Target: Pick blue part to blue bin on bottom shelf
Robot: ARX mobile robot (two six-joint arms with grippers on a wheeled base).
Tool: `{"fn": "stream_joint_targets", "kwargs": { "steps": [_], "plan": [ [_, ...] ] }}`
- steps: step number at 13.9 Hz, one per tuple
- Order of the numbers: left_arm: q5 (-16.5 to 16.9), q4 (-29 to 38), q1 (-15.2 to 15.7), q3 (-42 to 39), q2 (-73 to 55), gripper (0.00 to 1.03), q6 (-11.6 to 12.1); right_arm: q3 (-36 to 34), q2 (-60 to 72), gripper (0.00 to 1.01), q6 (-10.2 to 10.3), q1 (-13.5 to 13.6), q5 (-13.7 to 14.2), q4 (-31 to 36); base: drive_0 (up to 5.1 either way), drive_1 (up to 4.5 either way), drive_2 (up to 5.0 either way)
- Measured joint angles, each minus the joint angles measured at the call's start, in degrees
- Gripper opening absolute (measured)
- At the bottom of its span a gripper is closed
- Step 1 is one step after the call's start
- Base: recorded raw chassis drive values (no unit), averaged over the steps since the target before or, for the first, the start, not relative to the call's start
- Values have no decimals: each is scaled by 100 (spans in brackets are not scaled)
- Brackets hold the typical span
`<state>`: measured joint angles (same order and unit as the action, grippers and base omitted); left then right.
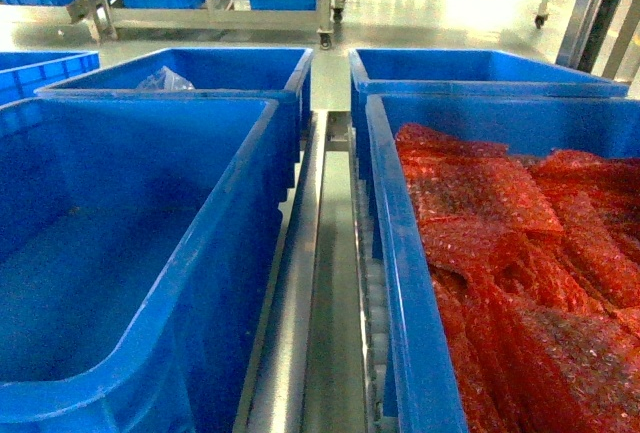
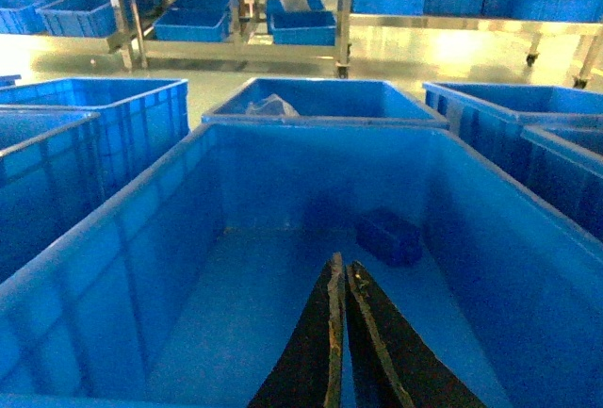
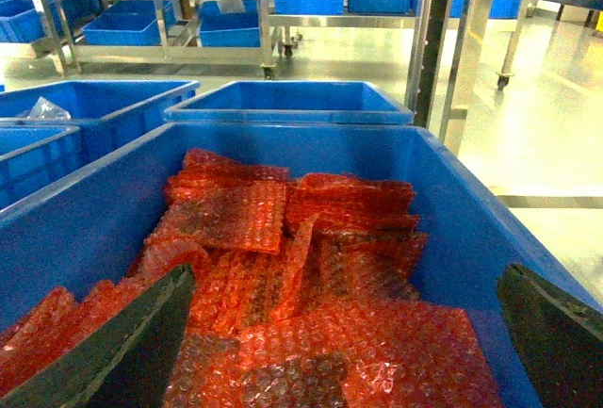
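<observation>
The left gripper (image 2: 341,281), jaws closed and empty, hangs over the small blue plastic part (image 2: 389,236) in the deep blue bin (image 2: 113,238); the right gripper (image 3: 344,333) gapes, idle.

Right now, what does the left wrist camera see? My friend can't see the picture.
A shut black pincer points down into a big blue bin that holds one small blue part near its back wall. More blue bins and a metal rack stand behind it.
</observation>
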<state>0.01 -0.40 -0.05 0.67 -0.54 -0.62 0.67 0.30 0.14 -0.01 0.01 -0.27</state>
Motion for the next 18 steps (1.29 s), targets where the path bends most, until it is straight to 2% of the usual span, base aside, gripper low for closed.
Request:
{"fn": "stream_joint_targets", "kwargs": {
  "steps": [4,5,7,18],
  "plan": [
    [-2,13,0,0,0,3,-2,0,0,98,2,0,0,0,0,0,0],
    [-2,13,0,0,0,13,-2,0,0,98,2,0,0,-2,0,0,0],
    [-2,13,0,0,0,98,2,0,0,98,2,0,-2,-2,0,0,0],
    [-4,13,0,0,0,98,2,0,0,98,2,0,-2,0,0,0,0]
  ]
}}
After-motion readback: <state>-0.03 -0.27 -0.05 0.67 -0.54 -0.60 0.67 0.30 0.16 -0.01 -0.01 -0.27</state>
